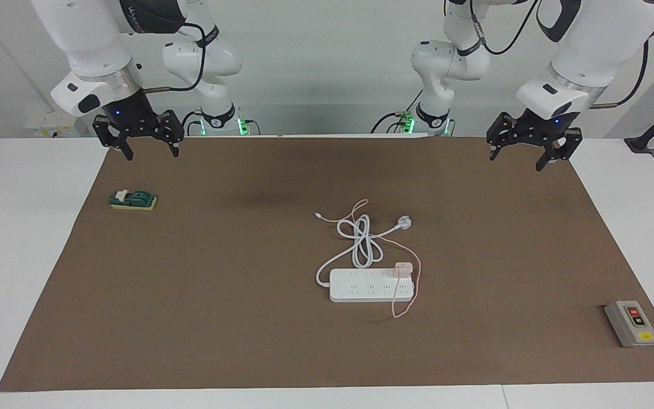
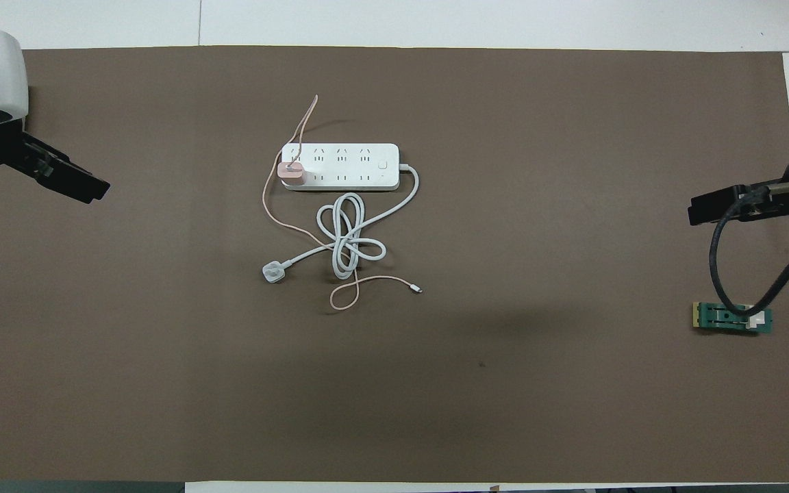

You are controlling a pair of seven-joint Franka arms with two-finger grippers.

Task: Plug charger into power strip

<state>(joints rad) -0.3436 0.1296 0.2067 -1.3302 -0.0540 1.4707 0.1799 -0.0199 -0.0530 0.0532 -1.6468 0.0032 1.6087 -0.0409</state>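
Observation:
The pale-pink charger (image 1: 402, 268) (image 2: 292, 172) stands on the white power strip (image 1: 361, 286) (image 2: 353, 168), at the strip's end toward the left arm. Its thin pink cable (image 1: 405, 309) (image 2: 268, 205) loops over the strip and the mat. My left gripper (image 1: 523, 156) (image 2: 86, 192) hangs open and holds nothing, high over the mat's corner at the left arm's end, well clear of the strip. My right gripper (image 1: 152, 154) (image 2: 699, 209) waits open over the mat at the right arm's end.
The strip's thick white cord coils beside it and ends in a round white plug (image 1: 404, 222) (image 2: 272, 272). A green block (image 1: 133, 200) (image 2: 732, 318) lies at the right arm's end. A grey button box (image 1: 631, 324) sits at the left arm's end.

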